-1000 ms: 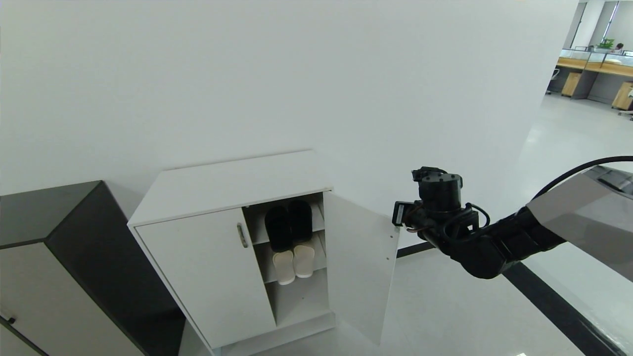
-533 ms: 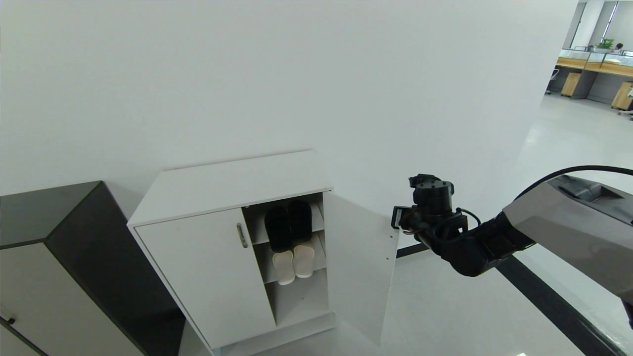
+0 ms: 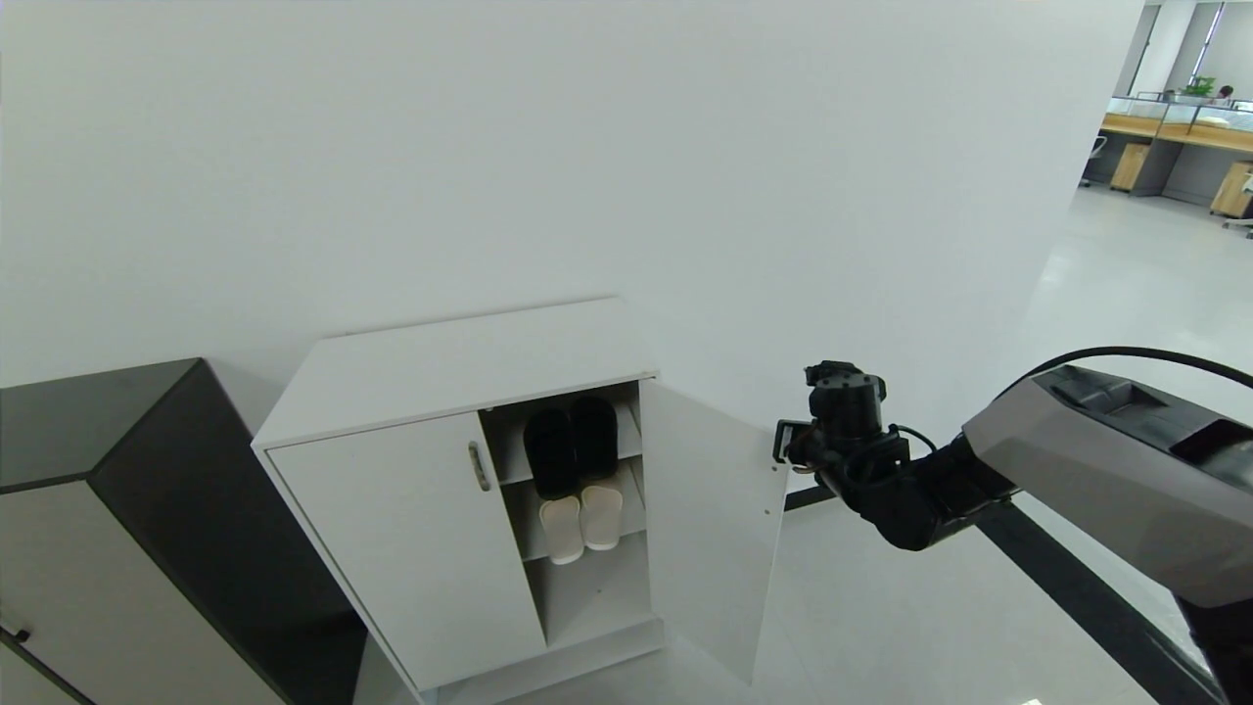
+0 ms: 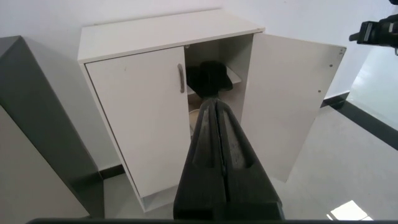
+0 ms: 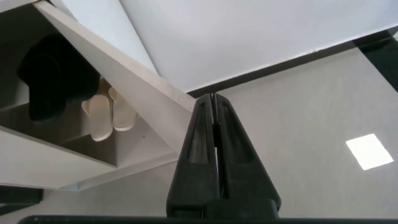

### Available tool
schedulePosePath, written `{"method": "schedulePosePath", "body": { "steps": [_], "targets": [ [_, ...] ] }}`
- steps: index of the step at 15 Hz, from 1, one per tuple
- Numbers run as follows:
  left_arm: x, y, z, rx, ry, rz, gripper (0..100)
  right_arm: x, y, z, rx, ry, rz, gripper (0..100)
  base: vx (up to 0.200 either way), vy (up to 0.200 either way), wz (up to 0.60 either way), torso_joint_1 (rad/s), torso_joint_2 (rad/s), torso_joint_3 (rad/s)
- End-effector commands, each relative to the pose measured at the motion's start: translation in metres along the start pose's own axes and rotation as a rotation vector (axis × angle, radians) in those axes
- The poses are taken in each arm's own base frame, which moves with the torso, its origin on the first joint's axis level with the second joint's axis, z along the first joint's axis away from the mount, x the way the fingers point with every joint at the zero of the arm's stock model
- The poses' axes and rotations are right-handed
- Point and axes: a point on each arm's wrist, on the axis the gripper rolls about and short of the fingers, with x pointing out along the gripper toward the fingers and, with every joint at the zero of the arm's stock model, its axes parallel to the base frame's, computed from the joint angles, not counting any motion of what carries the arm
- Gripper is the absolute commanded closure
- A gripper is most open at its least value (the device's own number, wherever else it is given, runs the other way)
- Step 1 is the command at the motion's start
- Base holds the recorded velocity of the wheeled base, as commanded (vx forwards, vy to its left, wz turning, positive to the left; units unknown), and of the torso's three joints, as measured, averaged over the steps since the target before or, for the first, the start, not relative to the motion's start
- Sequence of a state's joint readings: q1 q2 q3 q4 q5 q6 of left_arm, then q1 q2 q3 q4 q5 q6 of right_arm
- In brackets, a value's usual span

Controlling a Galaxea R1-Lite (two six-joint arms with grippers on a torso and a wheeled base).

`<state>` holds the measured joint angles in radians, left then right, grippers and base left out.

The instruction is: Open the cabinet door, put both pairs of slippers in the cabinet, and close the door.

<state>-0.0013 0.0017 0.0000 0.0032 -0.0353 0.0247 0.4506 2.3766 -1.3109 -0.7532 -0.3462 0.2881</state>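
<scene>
1. The white cabinet (image 3: 460,357) stands against the far wall. Its left door (image 3: 411,548) is closed and its right door (image 3: 710,529) hangs open toward the near right.
2. The black slippers (image 3: 573,446) lie on the upper shelf, and the white slippers (image 3: 582,514) lie on the shelf below.
3. The right gripper (image 3: 783,443) is at the open door's upper free edge, fingers pressed together and empty. I cannot tell whether it touches the door.
4. The left gripper (image 4: 216,102) is on the near side of the cabinet, fingers closed together, holding nothing.
5. A dark cabinet (image 3: 98,431) stands just left.
</scene>
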Motion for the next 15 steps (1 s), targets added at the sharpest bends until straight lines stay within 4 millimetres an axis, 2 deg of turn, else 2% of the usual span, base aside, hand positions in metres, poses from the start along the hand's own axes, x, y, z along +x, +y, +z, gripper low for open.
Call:
{"method": "schedulePosePath", "body": {
  "steps": [1,4,8,15],
  "targets": [
    [0.0,0.0,0.0,0.0,0.0,0.0,100,0.008,-0.002,-0.002,0.002,-0.004,-0.007,100,0.0,0.0,0.0,0.0,0.0,0.0],
    [0.0,0.0,0.0,0.0,0.0,0.0,100,0.018,-0.003,0.006,0.014,-0.037,-0.006,100,0.0,0.0,0.0,0.0,0.0,0.0],
    [0.0,0.0,0.0,0.0,0.0,0.0,100,0.029,-0.004,0.002,0.014,-0.031,-0.014,100,0.0,0.0,0.0,0.0,0.0,0.0],
    [0.0,0.0,0.0,0.0,0.0,0.001,100,0.032,-0.006,-0.002,0.009,-0.01,-0.023,100,0.0,0.0,0.0,0.0,0.0,0.0]
  ]
}}
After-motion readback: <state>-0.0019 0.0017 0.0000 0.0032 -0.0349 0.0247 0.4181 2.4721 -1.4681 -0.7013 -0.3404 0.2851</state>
